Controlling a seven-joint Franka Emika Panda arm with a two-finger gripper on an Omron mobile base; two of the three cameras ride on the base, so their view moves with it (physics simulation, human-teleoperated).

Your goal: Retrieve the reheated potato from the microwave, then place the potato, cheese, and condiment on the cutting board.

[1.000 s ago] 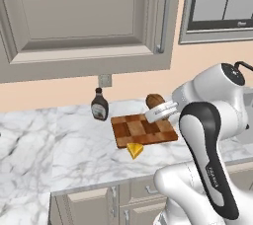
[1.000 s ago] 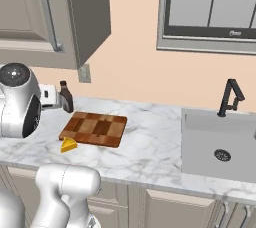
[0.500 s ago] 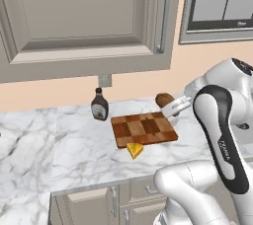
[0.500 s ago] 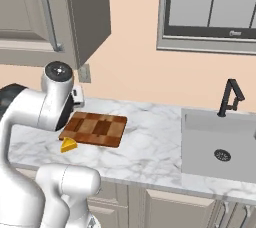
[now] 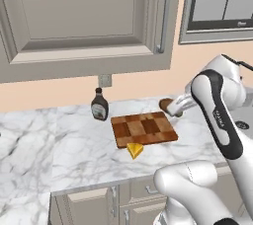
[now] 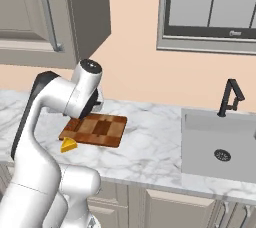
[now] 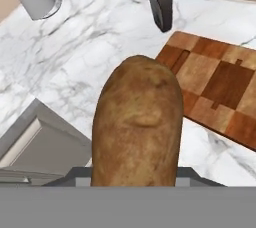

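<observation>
Since half a second ago, barely shifted. Gripper (image 5: 174,107) part-closed round potato (image 5: 166,104), right of centre in left base view, beside cutting board (image 5: 144,129).

potato (image 7: 137,122) brown | cutting board (image 5: 144,129) reddish-brown checks | cheese (image 5: 135,150) yellow
</observation>
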